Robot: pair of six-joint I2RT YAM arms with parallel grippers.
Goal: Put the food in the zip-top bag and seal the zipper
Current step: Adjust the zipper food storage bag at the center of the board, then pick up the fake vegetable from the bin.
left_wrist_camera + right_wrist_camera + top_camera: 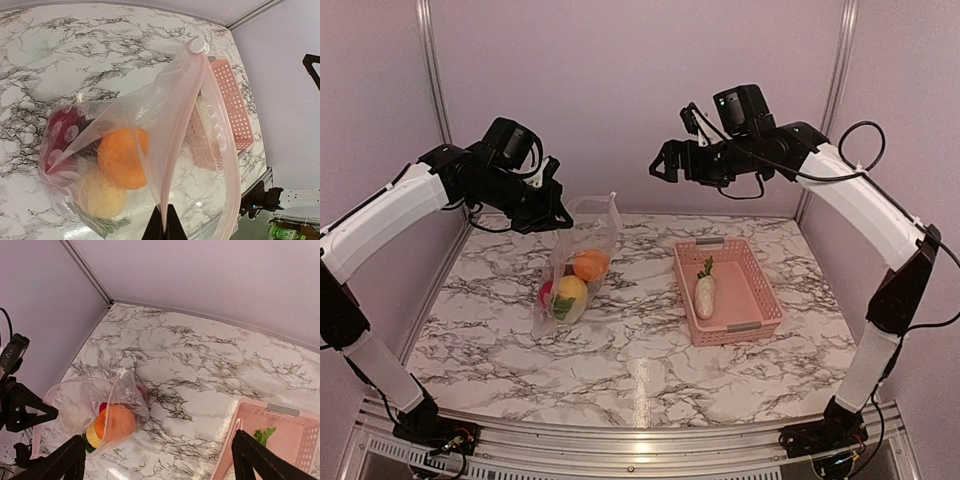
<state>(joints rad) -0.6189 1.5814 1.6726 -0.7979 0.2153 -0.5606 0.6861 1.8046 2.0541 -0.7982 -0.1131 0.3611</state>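
Left tool (164,226) at zip-top bag (165,107) rim

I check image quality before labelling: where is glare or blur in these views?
Top external view: a light streak on the glossy marble table. Left wrist view: the clear thin plastic bag lies near the lens, white glints low on it, softening the round orange toy fruit. Right wrist view: even light; the fingers of the right hand are dark silhouettes.

White arm shells (380,220), black joints (470,180), looping black cables (866,123)
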